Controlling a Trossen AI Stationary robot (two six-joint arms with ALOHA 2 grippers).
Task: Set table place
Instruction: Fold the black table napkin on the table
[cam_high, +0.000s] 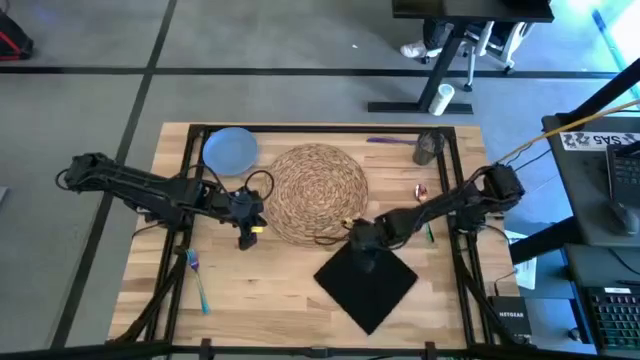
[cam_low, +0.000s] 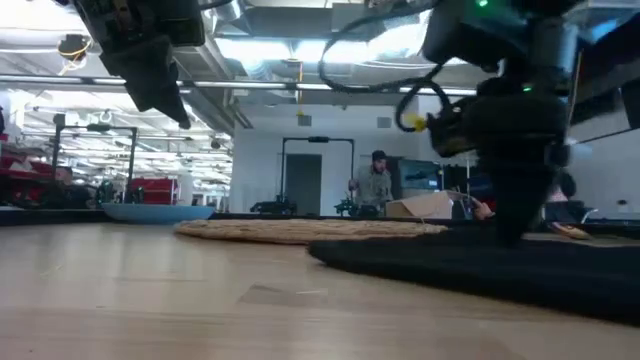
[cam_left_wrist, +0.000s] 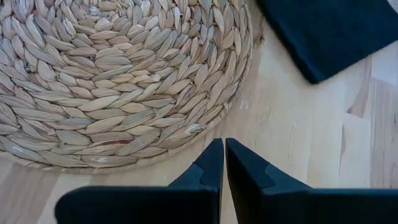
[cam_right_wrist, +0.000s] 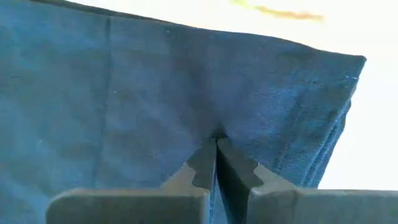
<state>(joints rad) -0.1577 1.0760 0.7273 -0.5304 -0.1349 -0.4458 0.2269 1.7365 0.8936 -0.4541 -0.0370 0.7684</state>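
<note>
The round woven placemat lies mid-table. A pale blue plate sits at the far left, clear of the mat. The black napkin lies flat on the table near the front, turned like a diamond. My right gripper is down on its far corner, shut on the cloth. My left gripper hangs shut above the wood just off the placemat's near-left rim, holding nothing. A teal fork lies near the left front. A grey cup and a purple-handled piece of cutlery are at the far edge. My right gripper pinches the napkin between its two shut fingers, close to the napkin's far corner. The cloth puckers into small creases where the fingertips meet. The fingers come from above, slanting down. The rest of the napkin lies on the table.
More small cutlery lies right of the placemat, a reddish piece and a green one. Bare wood stretches between the fork and the napkin. Beyond the table, a person stands far back in the room.
</note>
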